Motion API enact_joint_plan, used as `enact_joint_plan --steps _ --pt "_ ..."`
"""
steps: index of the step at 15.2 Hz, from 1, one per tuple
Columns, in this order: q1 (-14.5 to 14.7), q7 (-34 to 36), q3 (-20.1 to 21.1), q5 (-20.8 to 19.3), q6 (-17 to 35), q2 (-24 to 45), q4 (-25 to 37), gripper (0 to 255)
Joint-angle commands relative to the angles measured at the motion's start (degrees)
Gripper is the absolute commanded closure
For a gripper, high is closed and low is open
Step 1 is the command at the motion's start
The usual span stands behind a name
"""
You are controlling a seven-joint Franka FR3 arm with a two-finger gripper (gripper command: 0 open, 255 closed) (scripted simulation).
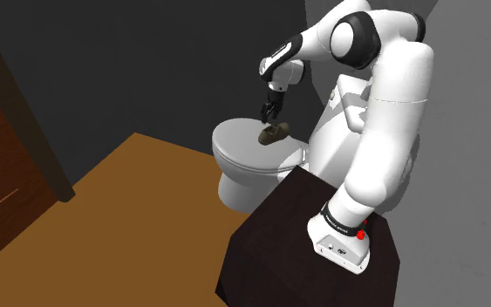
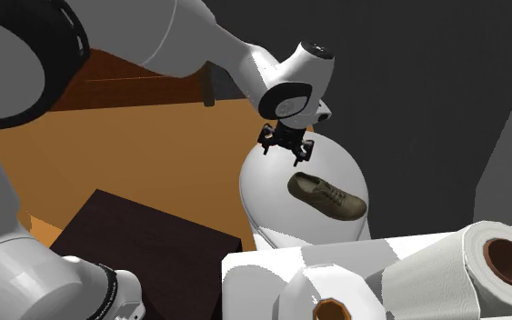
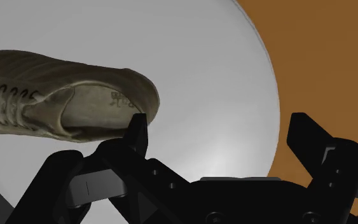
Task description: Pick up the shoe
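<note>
Wrist view: gripper (image 3: 220, 124) gapes empty; olive lace-up shoe (image 3: 63, 95) lies outside one finger (image 3: 138, 130), heel nearest, length along the finger-line.

Tool (image 3: 219, 124), fingers (image 3: 137, 135) wide apart

1. White toilet with a round, closed, glossy lid (image 1: 243, 144); stands at the far edge of the floor, against the wall.
2. Plain orange-brown floor (image 1: 139, 235).
3. Dark grey wall (image 1: 165, 61), with a lighter grey wall (image 1: 474, 105) adjoining it.
4. Dark brown wooden door (image 1: 3, 166); stands at the floor's edge on the shoulder view's left.
5. Two white paper rolls with brown cardboard cores, one lying on its side (image 2: 436, 273) and one upright (image 2: 322, 277), close beside each other.
</note>
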Motion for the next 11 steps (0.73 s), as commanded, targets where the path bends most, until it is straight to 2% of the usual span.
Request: enact_joint_plan --steps 1,7,11 --pt "-1.7 -1.9 0.6 1.8 0.5 4.5 3.5 0" --pt "-6.9 -5.3 2.8 5.2 -0.1 17.5 16.1 0" --pt "-7.4 -5.8 3.5 6.0 1.7 19.7 16.4 0"
